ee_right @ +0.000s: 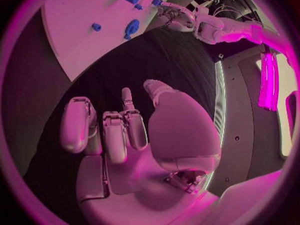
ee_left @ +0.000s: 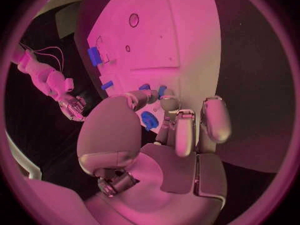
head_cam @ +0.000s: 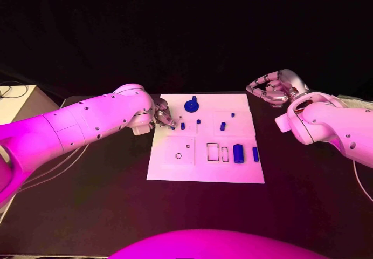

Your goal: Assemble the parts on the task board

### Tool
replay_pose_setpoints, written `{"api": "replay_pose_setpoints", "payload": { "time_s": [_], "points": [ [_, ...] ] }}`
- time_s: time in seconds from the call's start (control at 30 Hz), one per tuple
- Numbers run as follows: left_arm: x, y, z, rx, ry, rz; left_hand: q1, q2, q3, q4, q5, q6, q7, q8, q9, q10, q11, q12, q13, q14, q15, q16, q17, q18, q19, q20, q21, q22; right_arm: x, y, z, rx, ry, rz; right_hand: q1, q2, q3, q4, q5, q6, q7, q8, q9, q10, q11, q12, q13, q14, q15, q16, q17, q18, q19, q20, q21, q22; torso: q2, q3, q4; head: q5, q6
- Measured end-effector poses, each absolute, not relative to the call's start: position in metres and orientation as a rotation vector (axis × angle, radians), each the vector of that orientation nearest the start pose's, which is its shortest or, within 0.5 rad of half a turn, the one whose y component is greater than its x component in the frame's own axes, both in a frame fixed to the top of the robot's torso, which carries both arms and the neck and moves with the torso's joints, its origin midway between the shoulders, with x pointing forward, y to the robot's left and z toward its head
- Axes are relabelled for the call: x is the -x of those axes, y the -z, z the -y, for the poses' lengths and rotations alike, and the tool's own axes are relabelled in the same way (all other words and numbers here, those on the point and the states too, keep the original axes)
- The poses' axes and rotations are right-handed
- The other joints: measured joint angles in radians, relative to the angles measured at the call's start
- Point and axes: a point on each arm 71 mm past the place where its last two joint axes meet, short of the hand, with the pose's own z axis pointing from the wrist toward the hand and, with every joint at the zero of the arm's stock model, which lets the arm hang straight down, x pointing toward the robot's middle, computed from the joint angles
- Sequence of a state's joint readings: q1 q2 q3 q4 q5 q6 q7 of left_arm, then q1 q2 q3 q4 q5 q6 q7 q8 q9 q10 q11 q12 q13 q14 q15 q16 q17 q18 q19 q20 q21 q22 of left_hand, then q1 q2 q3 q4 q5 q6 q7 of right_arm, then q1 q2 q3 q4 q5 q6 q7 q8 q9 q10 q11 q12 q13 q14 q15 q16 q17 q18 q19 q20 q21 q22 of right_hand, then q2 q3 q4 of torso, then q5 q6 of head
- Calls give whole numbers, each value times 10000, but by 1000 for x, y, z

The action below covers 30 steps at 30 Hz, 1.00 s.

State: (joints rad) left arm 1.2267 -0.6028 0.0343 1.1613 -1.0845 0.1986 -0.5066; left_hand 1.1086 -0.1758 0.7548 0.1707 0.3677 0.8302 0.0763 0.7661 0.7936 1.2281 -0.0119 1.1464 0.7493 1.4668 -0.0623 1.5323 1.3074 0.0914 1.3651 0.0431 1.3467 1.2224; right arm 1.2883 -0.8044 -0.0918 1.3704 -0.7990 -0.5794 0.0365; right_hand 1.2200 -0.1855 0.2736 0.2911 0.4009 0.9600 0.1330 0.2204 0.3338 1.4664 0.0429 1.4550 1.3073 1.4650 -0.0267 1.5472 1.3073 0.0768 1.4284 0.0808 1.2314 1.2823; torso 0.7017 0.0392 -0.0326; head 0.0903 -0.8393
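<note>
The white task board (head_cam: 206, 168) lies in the middle of the table. On it are a big round blue part (head_cam: 191, 105) at the back, small blue pegs (head_cam: 182, 126) mid-left, another peg (head_cam: 223, 126), and two blue cylinders (head_cam: 237, 153) by the rectangular slots. My left hand (head_cam: 161, 118) hovers at the board's left edge. Its fingers (ee_left: 165, 104) bend down beside two pegs (ee_left: 145, 87). A blue piece (ee_left: 149, 120) shows between thumb and fingers; held or lying beneath, I cannot tell. My right hand (head_cam: 274, 89) hangs off the board's back right corner, fingers (ee_right: 119, 130) curled in and holding nothing.
A pale box (head_cam: 15, 105) with a dark cable stands off the table's left side. Bare black table (head_cam: 93, 205) surrounds the board (ee_right: 81, 20). The board's near left part has an empty round hole (head_cam: 178, 156).
</note>
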Motion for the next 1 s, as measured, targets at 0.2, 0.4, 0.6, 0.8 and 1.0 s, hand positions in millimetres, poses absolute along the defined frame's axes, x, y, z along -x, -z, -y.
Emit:
{"api": "replay_pose_setpoints", "payload": {
  "time_s": [0.2,0.4,0.6,0.8,1.0],
  "points": [
    [-548,213,-199,2686,3553,-22898,0,0,0,0,33,36,-33,6,-12,3,3,0,3,0,0,24,0,0,0,0,0,-27,-528,158,245,-5109,-8175,-14634,0,0,0,0,0,0,0,0,0,0,0,0,0,0,0,0,0,0,0,0,0,0,0,5,-4,-22,-22],
    [-550,214,-199,2736,3531,-22948,-121,60,-96,-96,1,84,-49,10,-90,16,15,-54,-49,0,0,50,0,-1,0,0,-16,-151,-528,159,245,-5111,-8178,-14638,0,0,0,0,0,0,-1,0,-1,0,0,0,0,0,0,0,0,0,0,0,0,0,1,7,-1,-43,-39],
    [-551,215,-199,2827,3564,-22977,-413,-119,108,-577,-80,143,-181,65,-64,14,11,-234,-270,0,0,27,0,-1,-75,-4,-118,-267,-527,159,245,-5116,-8182,-14648,0,0,0,0,0,1,-1,0,-1,0,0,0,5,0,0,0,0,0,0,0,0,0,3,7,-2,-52,-39],
    [-551,216,-201,2920,3588,-22987,-748,-270,-18,-703,-132,56,-216,20,-173,-340,-12,-393,-591,-36,-36,-145,0,-1,-206,-26,-330,-477,-527,159,245,-5127,-8172,-14653,0,0,0,0,0,1,-1,0,-2,0,0,0,8,0,0,0,0,1,0,0,0,0,2,7,1,-66,-40],
    [-551,216,-203,2993,3607,-22975,-883,-407,-1019,-230,-186,-176,-86,-173,-338,-956,119,-661,-1155,-37,-36,-301,0,-1,-412,50,-582,-802,-527,160,246,-5137,-8164,-14659,0,0,0,0,0,1,-1,0,-2,0,0,0,8,0,0,0,0,1,0,0,0,-1,0,3,2,-76,-26]
  ]
}}
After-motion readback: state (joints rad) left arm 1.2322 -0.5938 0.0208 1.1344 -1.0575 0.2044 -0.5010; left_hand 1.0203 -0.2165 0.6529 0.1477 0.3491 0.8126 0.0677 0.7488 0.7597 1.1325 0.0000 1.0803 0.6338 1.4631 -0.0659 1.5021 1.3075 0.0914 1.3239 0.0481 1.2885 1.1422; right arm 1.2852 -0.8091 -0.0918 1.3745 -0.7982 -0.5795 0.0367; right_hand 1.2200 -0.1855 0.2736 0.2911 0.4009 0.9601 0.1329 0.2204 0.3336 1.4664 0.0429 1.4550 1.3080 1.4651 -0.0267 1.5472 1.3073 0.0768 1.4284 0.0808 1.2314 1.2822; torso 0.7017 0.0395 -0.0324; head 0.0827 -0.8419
